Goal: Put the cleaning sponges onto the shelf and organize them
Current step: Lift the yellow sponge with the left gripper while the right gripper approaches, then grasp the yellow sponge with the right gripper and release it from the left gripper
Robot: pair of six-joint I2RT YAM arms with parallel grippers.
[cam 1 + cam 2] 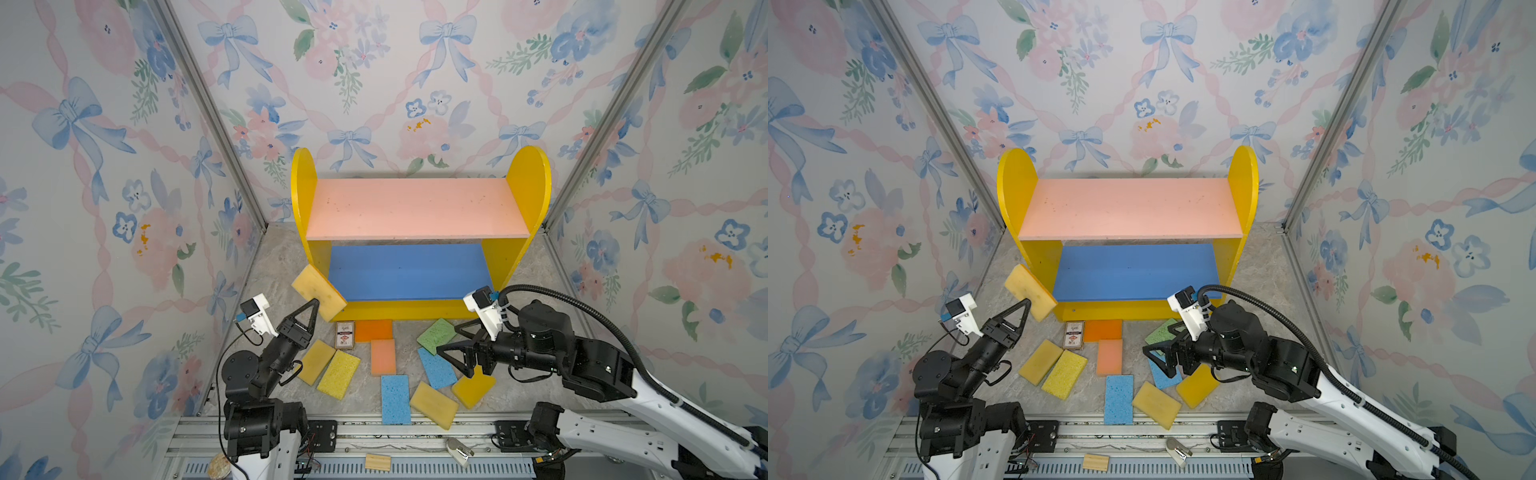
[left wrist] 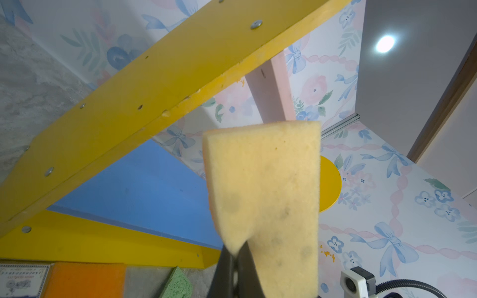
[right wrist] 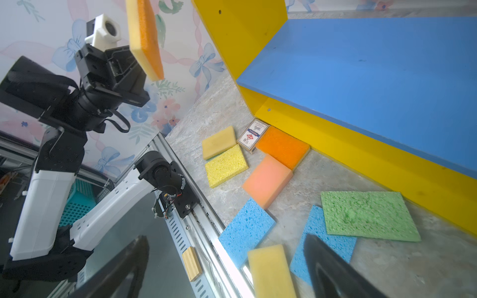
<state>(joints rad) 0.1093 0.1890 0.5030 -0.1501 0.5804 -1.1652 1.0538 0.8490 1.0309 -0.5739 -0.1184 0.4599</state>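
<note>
My left gripper [image 1: 316,302] [image 2: 236,254] is shut on one end of a pale yellow sponge [image 1: 318,289] [image 2: 265,185], held tilted in the air by the left front corner of the shelf [image 1: 415,208] [image 1: 1129,208]. Its pink and blue boards are bare. Several sponges lie on the floor in front of it: mustard [image 1: 316,361], yellow [image 1: 338,374], orange [image 1: 373,330], peach [image 1: 382,356], green [image 1: 436,336], two blue [image 1: 395,399] [image 3: 325,247]. My right gripper [image 1: 449,341] [image 3: 225,237] hovers open above the green and blue ones, holding nothing.
A small printed card box [image 1: 345,334] stands against the shelf's front beside the orange sponge. A metal rail [image 1: 374,432] runs along the floor's front edge, with a wooden block [image 1: 378,462] in front of it. Papered walls close in on both sides and behind.
</note>
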